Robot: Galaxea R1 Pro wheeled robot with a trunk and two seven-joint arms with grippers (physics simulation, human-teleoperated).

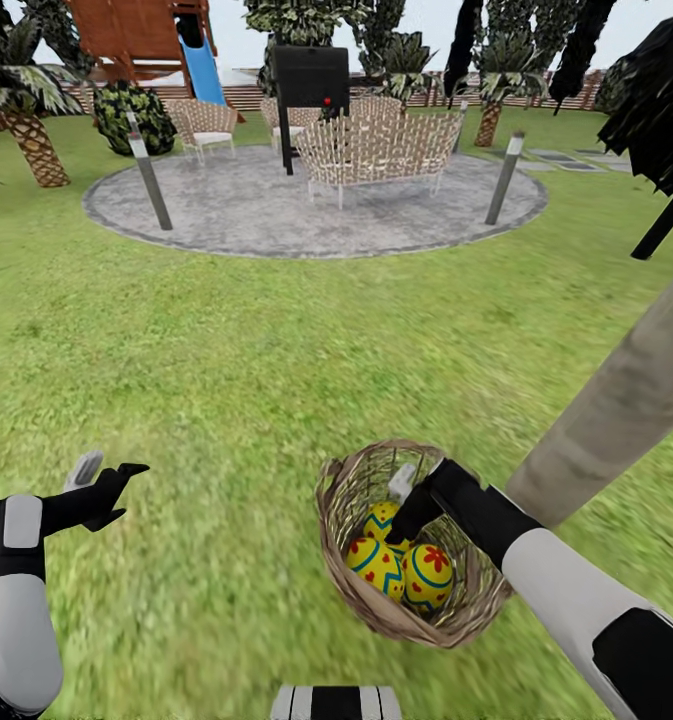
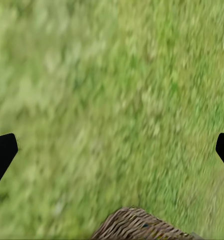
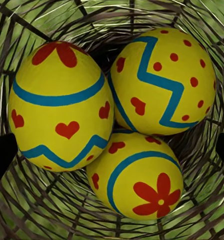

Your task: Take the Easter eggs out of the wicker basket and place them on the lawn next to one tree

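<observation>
Right up against the right wrist camera sit the three Easter eggs [image 3: 112, 125], all yellow, packed together and touching at the bottom of the wicker basket [image 3: 37, 210]: one with blue bands and red hearts [image 3: 59, 112], one with a blue zigzag and red dots [image 3: 161, 82], one with a red flower [image 3: 136, 182]. The right gripper's [image 3: 112, 152] dark fingertips [image 3: 2, 157] poke in at the two edges of that view, so its jaws are spread wide with the whole egg cluster lying between and beyond them, nothing touched or pinched as far as that view shows. From the head view, the right gripper [image 1: 408, 510] is dipped inside the basket's [image 1: 351, 590] rim, just above the eggs [image 1: 401, 565], and the basket stands on the lawn [image 1: 226, 380] right beside a thick grey-beige tree trunk [image 1: 626, 400] that leans up out of frame. Over on the other side, the left gripper [image 1: 106, 485] hangs above bare grass, well apart from the basket; its wrist view shows two dark fingertips [image 2: 3, 152] far apart at the edges, so those jaws are open too and hold nothing, with blurry grass [image 2: 112, 100] between them and a bit of the braided basket rim [image 2: 136, 227] at the frame edge. Further back there's the grey round patio [image 1: 306, 210] with woven chairs [image 1: 376, 150], posts, palms and a fence.
</observation>
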